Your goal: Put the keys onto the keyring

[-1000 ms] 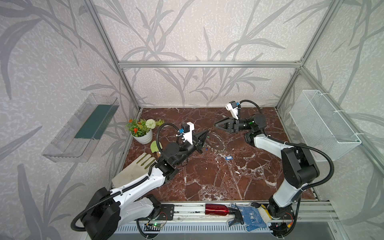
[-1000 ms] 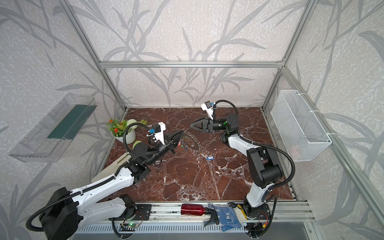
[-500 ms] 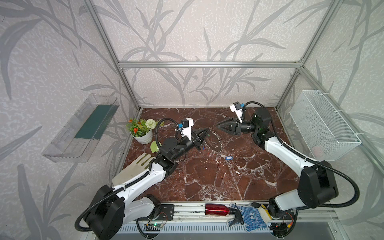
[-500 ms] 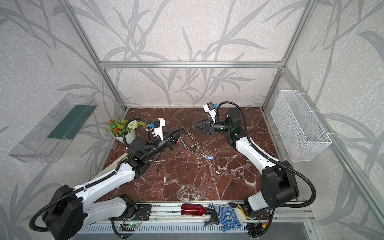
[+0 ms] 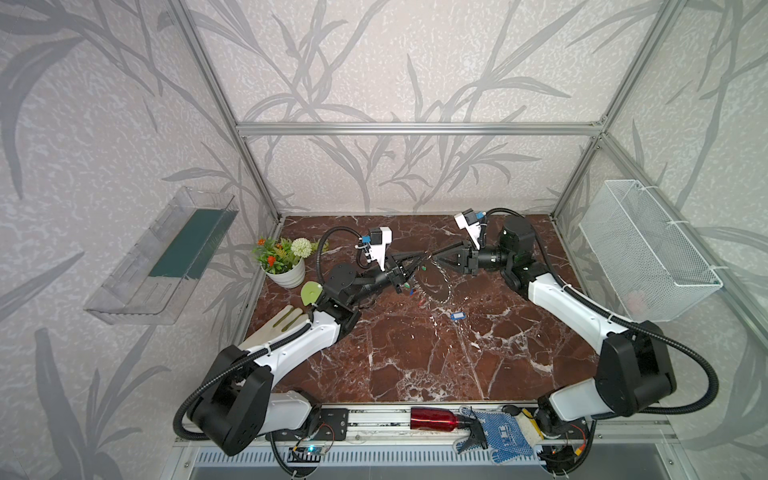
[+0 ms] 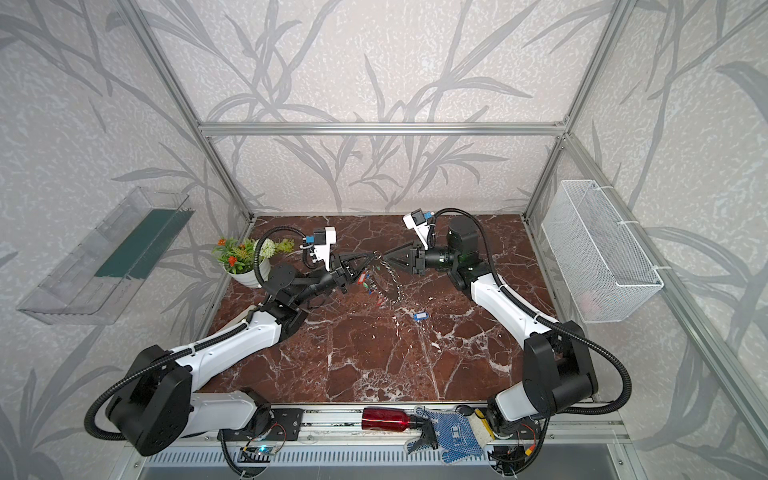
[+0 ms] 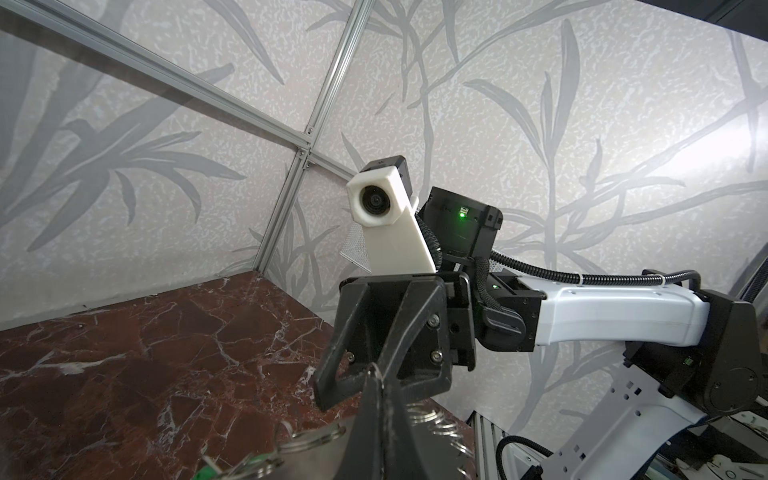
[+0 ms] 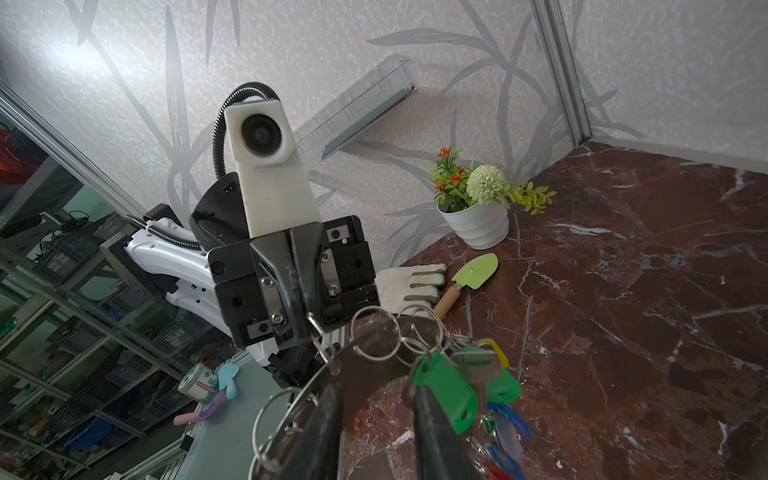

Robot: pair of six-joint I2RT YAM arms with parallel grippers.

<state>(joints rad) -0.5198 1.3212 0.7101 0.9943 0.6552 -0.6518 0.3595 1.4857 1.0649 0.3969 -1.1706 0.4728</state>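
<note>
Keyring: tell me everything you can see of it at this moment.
The keyring is a flat grey metal ring with a wide hole, its rim fringed with silver split-ring clips. It hangs tilted in the air above the marble table, between the two arms. The left gripper is shut on its rim. The right gripper has a finger on either side of the rim, but whether it clamps is unclear. Several keys with green, blue and red tags hang bunched from clips on one side.
</note>
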